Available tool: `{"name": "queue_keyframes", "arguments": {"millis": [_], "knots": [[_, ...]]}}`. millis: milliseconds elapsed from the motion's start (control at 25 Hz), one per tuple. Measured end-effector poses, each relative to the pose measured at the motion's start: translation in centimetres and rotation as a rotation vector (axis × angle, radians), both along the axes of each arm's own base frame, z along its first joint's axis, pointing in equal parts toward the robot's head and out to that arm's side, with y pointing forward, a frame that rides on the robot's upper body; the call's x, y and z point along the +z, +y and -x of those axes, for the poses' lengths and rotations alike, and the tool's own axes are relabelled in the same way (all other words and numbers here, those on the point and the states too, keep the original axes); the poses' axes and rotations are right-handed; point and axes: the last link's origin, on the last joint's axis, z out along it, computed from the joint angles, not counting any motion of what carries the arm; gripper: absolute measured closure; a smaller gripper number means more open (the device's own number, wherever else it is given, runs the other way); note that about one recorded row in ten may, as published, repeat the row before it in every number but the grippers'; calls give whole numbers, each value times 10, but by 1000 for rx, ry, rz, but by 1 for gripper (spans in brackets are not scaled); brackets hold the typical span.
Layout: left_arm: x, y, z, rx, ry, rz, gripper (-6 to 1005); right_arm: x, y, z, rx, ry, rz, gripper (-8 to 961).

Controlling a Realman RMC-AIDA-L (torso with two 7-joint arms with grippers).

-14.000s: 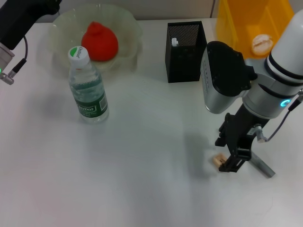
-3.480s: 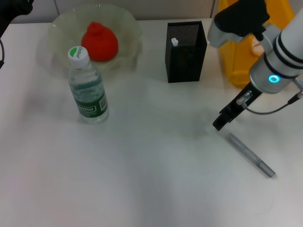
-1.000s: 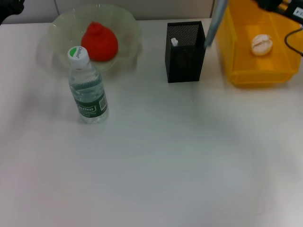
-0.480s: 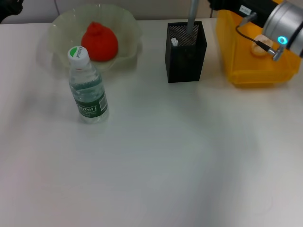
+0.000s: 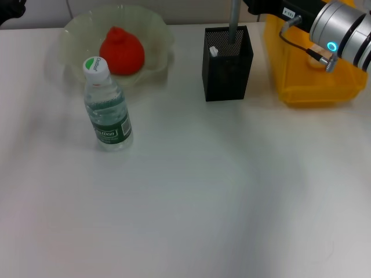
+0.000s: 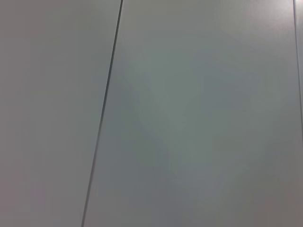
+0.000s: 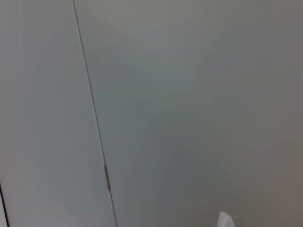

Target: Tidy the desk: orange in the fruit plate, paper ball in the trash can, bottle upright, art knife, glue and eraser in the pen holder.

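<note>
Nearest on the bench, toward its left edge, the bottle is seen standing upright. Behind it, the orange lies in the fruit plate. At the far edge, the art knife is held upright with its lower end inside the pen holder; this last stowing step appears in hand. The right pincer lies beyond the frame, so its opening cannot be told. Release and a straight upward withdrawal are judged next. In the trash can the paper ball rests.
</note>
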Motion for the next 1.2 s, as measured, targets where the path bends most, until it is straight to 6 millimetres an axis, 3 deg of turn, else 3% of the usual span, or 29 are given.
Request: {"name": "queue_keyframes", "arguments": {"millis": [360,520,680,800,840,920,1000,1120,1200], "knots": [[1,1,-2,-9,1,-3,478,-1,-7,-4,-2,42,13,646],[1,1,-3,-15,-10,1,478,5,-13,-8,1,103,-5,565],[9,0,-3,-22,-56,23,478,18,-25,-6,81,168,6,483],[18,0,-2,-29,-96,58,478,38,-33,-1,122,264,47,422],[37,-1,-2,-53,-139,167,478,46,-36,0,138,290,69,386],[49,-2,-3,-75,-144,248,478,60,-43,4,177,326,124,315],[62,-7,-9,-124,-131,361,478,73,-50,10,220,332,192,315],[75,-17,-21,-207,-38,524,478,87,-61,18,271,293,322,315],[73,-23,-29,-238,53,657,477,87,-66,22,282,226,423,315]]}}
